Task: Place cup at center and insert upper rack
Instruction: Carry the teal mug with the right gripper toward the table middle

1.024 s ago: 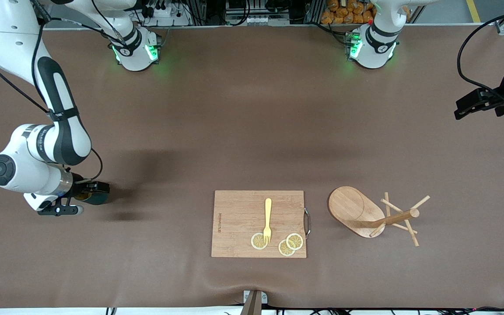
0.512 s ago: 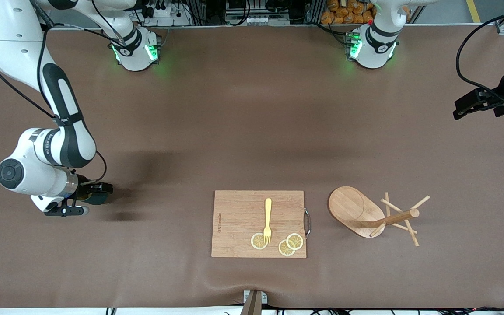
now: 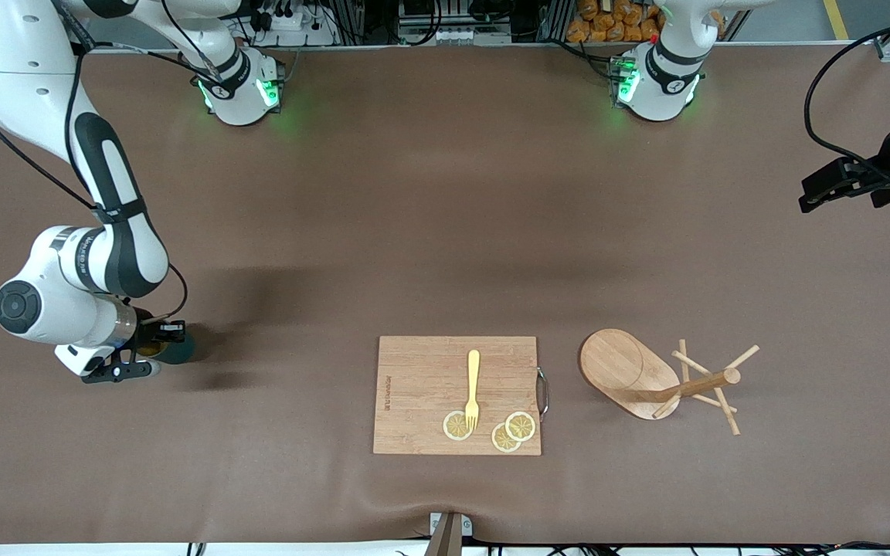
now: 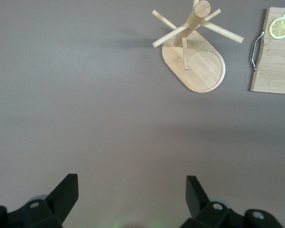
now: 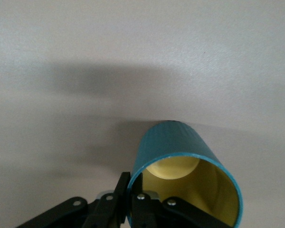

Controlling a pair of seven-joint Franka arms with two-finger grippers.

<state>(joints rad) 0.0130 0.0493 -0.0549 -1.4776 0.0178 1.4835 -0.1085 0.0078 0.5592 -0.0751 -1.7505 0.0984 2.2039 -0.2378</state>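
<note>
Meanwhile, right gripper [image 3: 171,337] clamps the upright cup's [image 5: 187,175] rim; left gripper [image 4: 130,197] gapes.

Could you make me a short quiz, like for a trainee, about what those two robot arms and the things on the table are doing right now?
1. True or false: the right gripper is shut on the rim of the cup.
2. Which thing lies tipped over on its side?
A. the fork
B. the upper rack
C. the cutting board
3. Fill in: the left gripper waits above bare table with its jaws ____.

Key:
1. true
2. B
3. open
</note>
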